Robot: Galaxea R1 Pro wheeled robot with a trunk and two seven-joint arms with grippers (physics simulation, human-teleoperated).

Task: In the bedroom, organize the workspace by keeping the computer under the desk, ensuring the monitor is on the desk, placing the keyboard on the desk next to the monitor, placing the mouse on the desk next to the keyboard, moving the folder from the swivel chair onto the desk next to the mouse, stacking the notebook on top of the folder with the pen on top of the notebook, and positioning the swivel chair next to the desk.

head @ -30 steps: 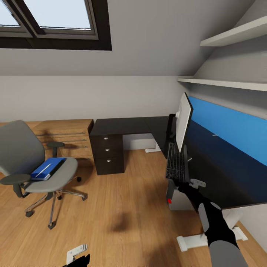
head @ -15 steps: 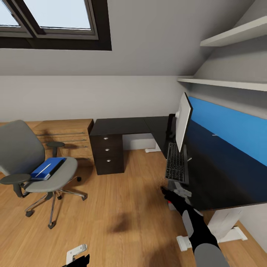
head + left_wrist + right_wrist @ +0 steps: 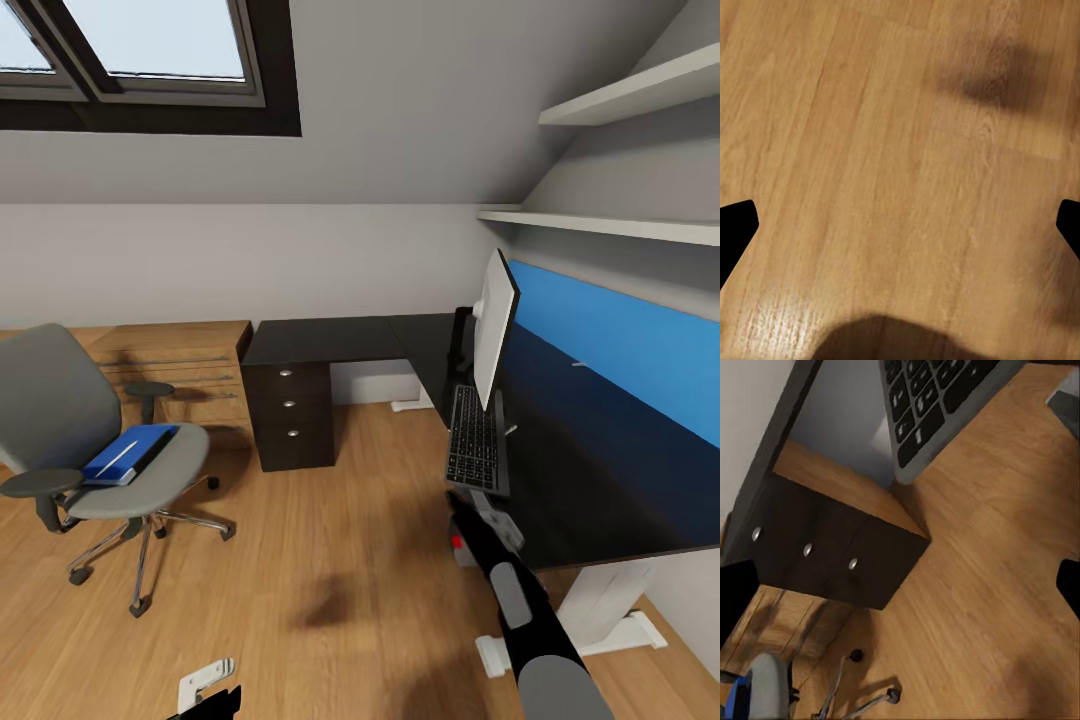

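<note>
Roughly half done, judging by how things lie. Standing on the desk (image 3: 330, 340) at about 2 o'clock: the monitor (image 3: 494, 328), edge-on to the head view, with the keyboard (image 3: 474, 440) just in front of it near the desk's front edge. Tucked under the desk below the keyboard: the computer (image 3: 462, 535), its red light showing. No telling where the mouse is; too small or hidden. Still to move: the folder (image 3: 132, 452), lying on the seat of the swivel chair (image 3: 90, 440) at 9 o'clock, well apart from the desk, with a pale strip on top that may be the pen, too small to be sure. Notebook not made out. Chair itself not yet beside the desk. Right gripper (image 3: 470, 503) reaching out just below the keyboard's near end, fingers (image 3: 738, 589) spread wide in the right wrist view. Left gripper (image 3: 205, 685) low at 6 o'clock over bare floor (image 3: 900, 150), fingers likewise apart and holding nothing. Between chair and desk: open bare floor, with a low wooden cabinet (image 3: 180, 365) and the black drawers (image 3: 292, 412) behind, along the back wall.
</note>
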